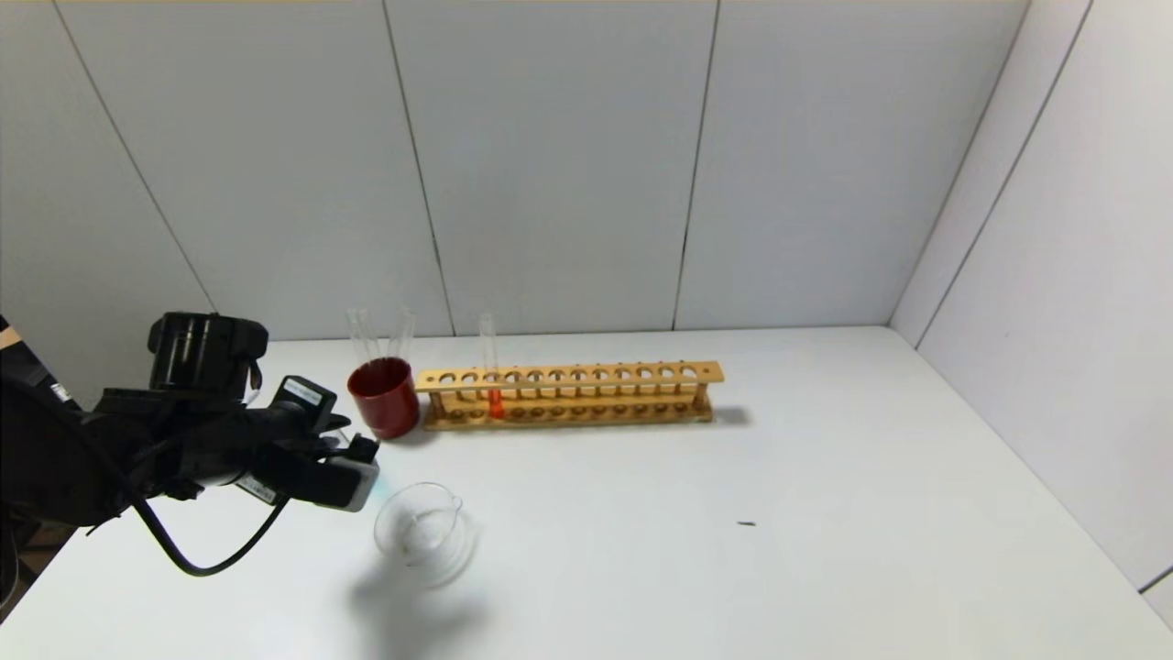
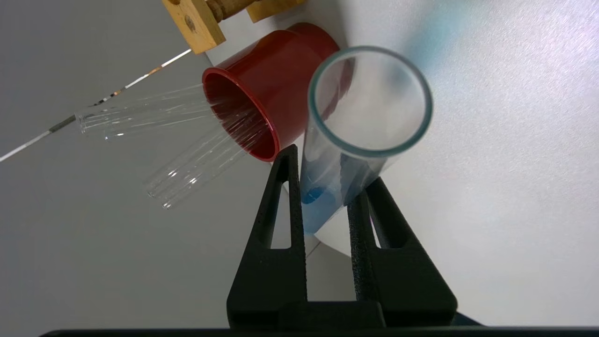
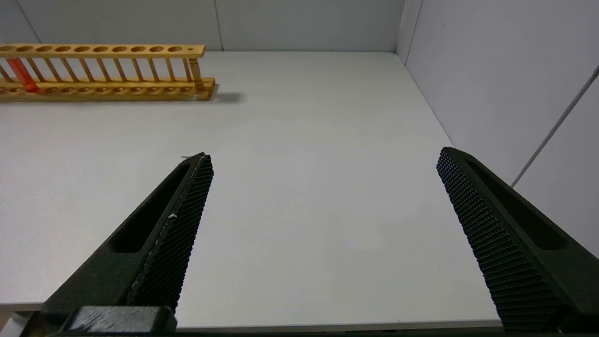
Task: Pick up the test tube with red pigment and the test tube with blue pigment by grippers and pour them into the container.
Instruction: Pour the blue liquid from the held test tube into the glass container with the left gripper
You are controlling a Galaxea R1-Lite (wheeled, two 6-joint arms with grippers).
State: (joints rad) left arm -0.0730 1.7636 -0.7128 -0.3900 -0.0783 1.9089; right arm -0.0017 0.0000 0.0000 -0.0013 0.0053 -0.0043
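My left gripper [image 2: 330, 173] is shut on the test tube with blue pigment [image 2: 369, 100]. The tube is tilted, its open mouth points back toward the wrist, and the blue liquid [image 2: 311, 196] sits low between the fingers. In the head view the left gripper [image 1: 357, 481] hovers just left of the clear glass container [image 1: 423, 532], and the tube hardly shows there. The test tube with red pigment [image 1: 491, 376] stands in the wooden rack [image 1: 568, 394] and also shows in the right wrist view [image 3: 21, 75]. My right gripper [image 3: 323, 157] is open and empty over the table's near right part.
A dark red cup [image 1: 383, 396] with plain clear tubes [image 1: 362, 335] stands at the rack's left end, close behind the left gripper; it also shows in the left wrist view [image 2: 276, 89]. Grey walls close the back and the right side.
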